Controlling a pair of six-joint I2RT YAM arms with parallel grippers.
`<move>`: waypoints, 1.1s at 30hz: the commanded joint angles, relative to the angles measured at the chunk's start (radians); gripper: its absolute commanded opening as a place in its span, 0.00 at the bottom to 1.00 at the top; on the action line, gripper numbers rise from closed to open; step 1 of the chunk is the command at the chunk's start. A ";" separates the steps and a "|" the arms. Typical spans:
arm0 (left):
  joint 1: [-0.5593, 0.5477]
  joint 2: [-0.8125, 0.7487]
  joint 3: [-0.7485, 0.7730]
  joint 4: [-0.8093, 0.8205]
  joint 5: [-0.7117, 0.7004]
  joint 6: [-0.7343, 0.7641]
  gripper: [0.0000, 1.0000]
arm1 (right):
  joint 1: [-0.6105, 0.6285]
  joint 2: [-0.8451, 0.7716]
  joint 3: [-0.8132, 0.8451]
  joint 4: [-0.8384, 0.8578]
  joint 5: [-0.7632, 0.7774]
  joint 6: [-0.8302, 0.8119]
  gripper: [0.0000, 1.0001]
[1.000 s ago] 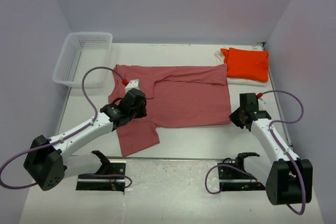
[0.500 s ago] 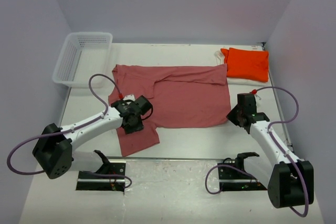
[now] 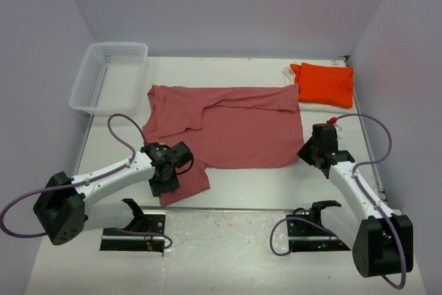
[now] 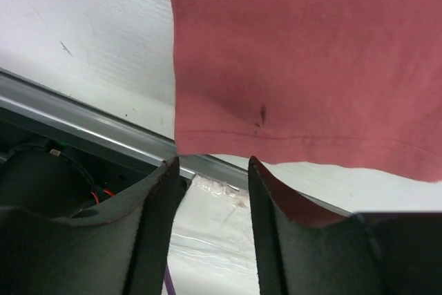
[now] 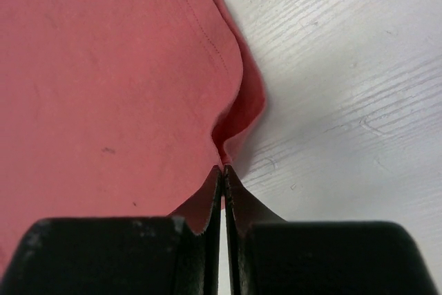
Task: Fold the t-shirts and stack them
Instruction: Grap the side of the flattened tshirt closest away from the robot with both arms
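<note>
The basket [image 3: 110, 74] stood at the far left corner, well apart from the work. The red shirt [image 3: 235, 126] lay spread flat across the middle of the table [image 3: 248, 184], with one flap, probably a sleeve, reaching toward the near edge on the left. The left gripper [image 3: 166, 170] hovered over that flap. In its wrist view the left gripper's [image 4: 210, 164] jaws were spread with nothing between them, and the stitched hem lay just beyond the tips, close to the metal rail [image 4: 83, 119] along the table's edge. The step appeared to be taking a second hold for a fold. To do it well, the left jaws should come down on the hem itself, clear of the rail, and close on the full thickness of cloth rather than one layer. On the right, the right gripper [image 3: 314, 150] sat at the shirt's near right corner. Its wrist view showed the right gripper [image 5: 222, 170] pressed together, pinching a small ridge of red cloth. Once both held, they should likely rise level and move together, keeping the cloth lightly taut so it folds without wrinkling. At the far right the folded orange shirt [image 3: 323, 84] rested on the white shirt [image 3: 291, 75].
</note>
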 commanded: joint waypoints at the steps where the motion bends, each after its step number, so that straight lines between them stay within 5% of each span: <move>1: 0.003 0.072 0.022 -0.008 -0.016 0.033 0.47 | 0.005 -0.031 -0.009 0.037 -0.005 -0.011 0.00; 4: 0.006 0.162 0.042 0.003 -0.036 0.083 0.57 | 0.003 -0.031 -0.009 0.036 -0.005 -0.011 0.00; 9: 0.061 0.205 0.014 0.081 0.014 0.170 0.59 | 0.005 -0.037 -0.011 0.034 -0.004 -0.009 0.00; 16: 0.143 0.187 -0.010 0.130 0.074 0.245 0.45 | 0.003 -0.032 -0.007 0.033 -0.002 -0.009 0.00; 27: 0.186 0.245 -0.009 0.197 0.145 0.331 0.50 | 0.005 -0.040 -0.010 0.028 0.002 -0.003 0.00; 33: 0.196 0.299 0.005 0.230 0.166 0.366 0.37 | 0.003 -0.044 -0.012 0.028 0.007 -0.002 0.00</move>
